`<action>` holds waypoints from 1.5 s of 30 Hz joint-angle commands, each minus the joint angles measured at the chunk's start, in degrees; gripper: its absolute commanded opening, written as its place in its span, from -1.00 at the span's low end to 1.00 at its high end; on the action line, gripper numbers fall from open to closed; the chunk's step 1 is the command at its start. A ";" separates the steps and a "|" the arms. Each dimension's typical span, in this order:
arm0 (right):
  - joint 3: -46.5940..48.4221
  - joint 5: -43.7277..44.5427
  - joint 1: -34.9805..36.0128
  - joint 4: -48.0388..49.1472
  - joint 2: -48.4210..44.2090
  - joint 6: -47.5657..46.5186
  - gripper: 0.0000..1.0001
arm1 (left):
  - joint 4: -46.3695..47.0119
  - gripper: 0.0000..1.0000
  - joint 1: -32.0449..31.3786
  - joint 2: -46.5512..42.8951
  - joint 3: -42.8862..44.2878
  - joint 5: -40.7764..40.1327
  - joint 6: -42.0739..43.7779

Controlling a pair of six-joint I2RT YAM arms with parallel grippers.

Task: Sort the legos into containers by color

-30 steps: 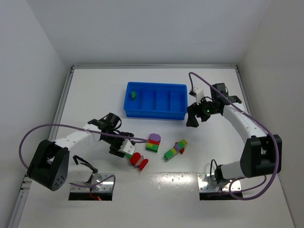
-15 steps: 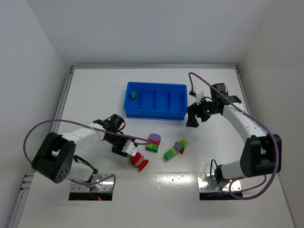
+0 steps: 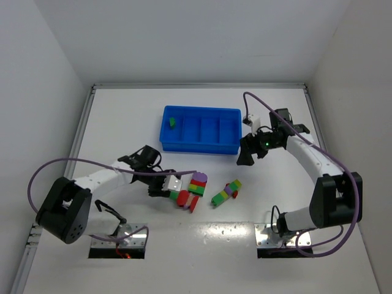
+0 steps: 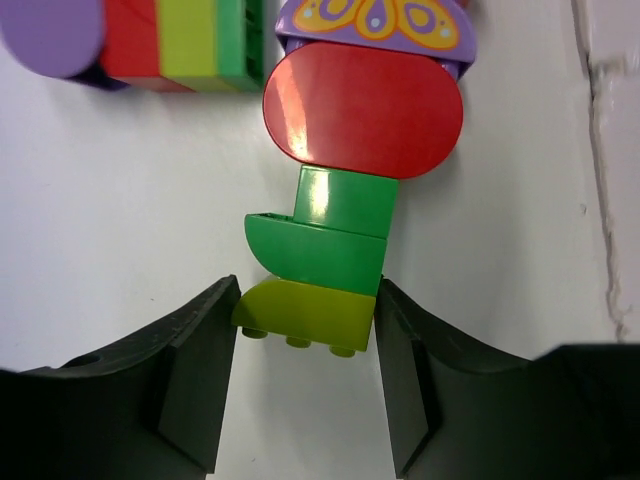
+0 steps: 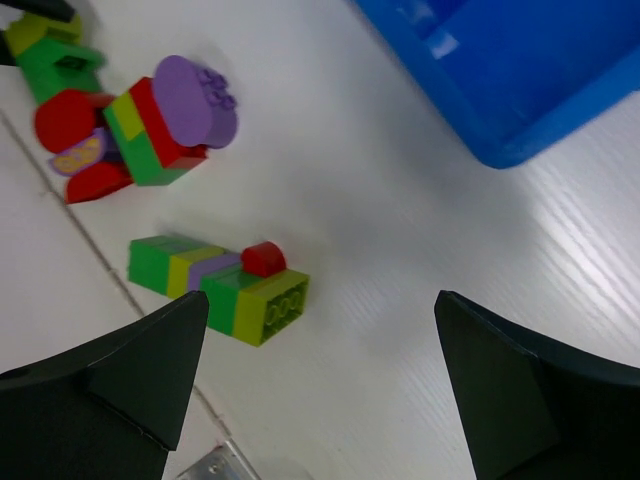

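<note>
The left gripper [image 4: 307, 300] is closed on a yellow-green brick [image 4: 303, 318]; joined ahead of it are two green bricks [image 4: 322, 240], a red oval brick [image 4: 362, 110] and a purple piece [image 4: 375, 22]. The right gripper [image 5: 322, 300] stands wide apart.

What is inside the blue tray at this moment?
One green brick lies in the blue tray's leftmost compartment. The other three look bare; the near wall may hide a strip of floor.

left arm [image 3: 107, 177] stretched low from the table's near-left corner toward its middle; left gripper [image 4: 307, 292] pointing right, jaws pressed against both sides of a yellow-green lego [image 4: 305, 315]. right arm [image 3: 312, 156] arched along the right edge; right gripper [image 3: 246, 159] tipped downward, jaws spread wide.
</note>
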 commanded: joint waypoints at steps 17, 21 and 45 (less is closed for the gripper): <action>6.42 -27.22 8.17 -7.64 13.40 -1.79 0.91 | 12.75 -0.76 1.73 -14.95 -0.95 9.74 -29.29; 6.42 -27.84 9.41 -8.79 14.63 -3.11 0.91 | 14.52 -0.76 2.88 -14.95 -0.43 11.67 -31.24; 5.36 -34.43 10.45 -11.51 18.15 -6.28 0.91 | 22.52 -1.00 5.60 -15.48 5.47 16.94 -46.97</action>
